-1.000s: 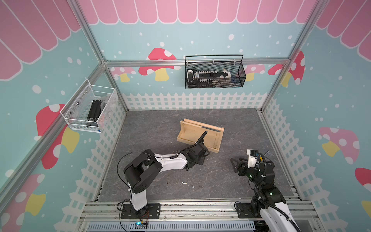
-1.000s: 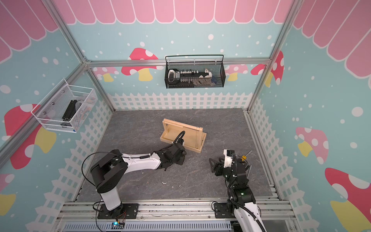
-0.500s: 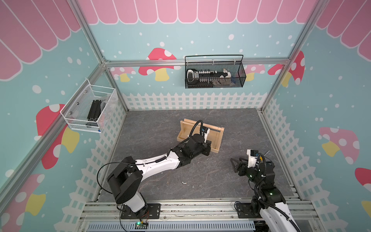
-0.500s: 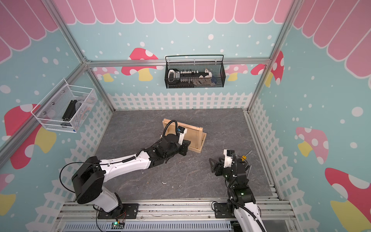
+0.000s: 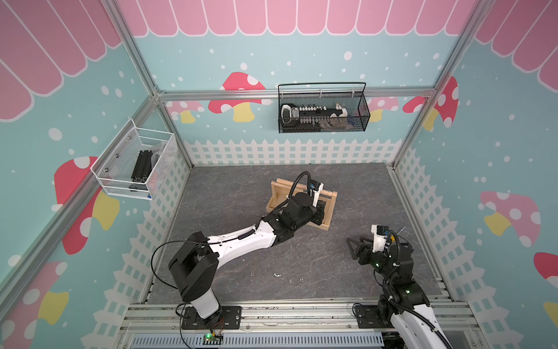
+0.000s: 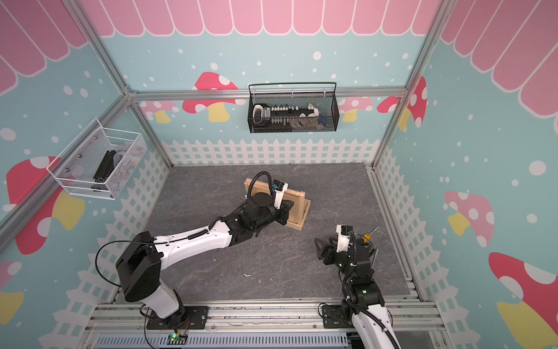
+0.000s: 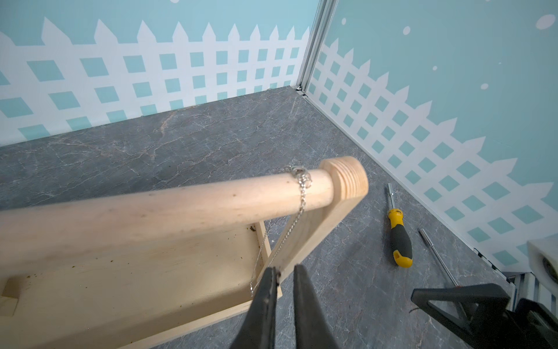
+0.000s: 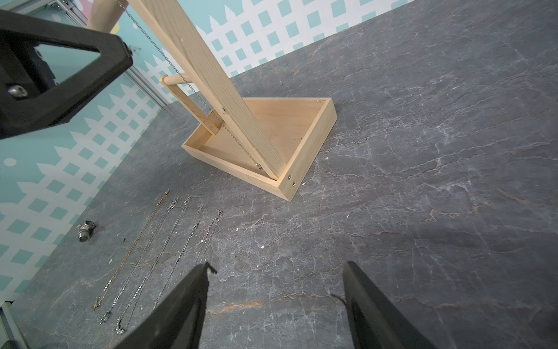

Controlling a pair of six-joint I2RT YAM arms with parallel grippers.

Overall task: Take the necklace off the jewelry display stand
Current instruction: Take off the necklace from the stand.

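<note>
- On the left wall hangs a white wire basket, well apart from the work
- Near the front of the desk, loose chains lie side by side between the two arms
- At the desk's middle stands the jewelry display stand; a black mesh basket hangs on the back wall behind it
- The necklace is draped over the dowel rail, just beside the right upright end board, which crowds that side of it
- A yellow-and-black screwdriver lies on the desk by the right wall
- The left arm stretches high across the desk, its wrist over the stand's right end; the left gripper has its jaws almost together, and a chain strand runs down to one fingertip; whether it is pinched cannot be told
- The right gripper hovers over bare desk, jaws wide apart, holding nothing, apart from the stand
</note>
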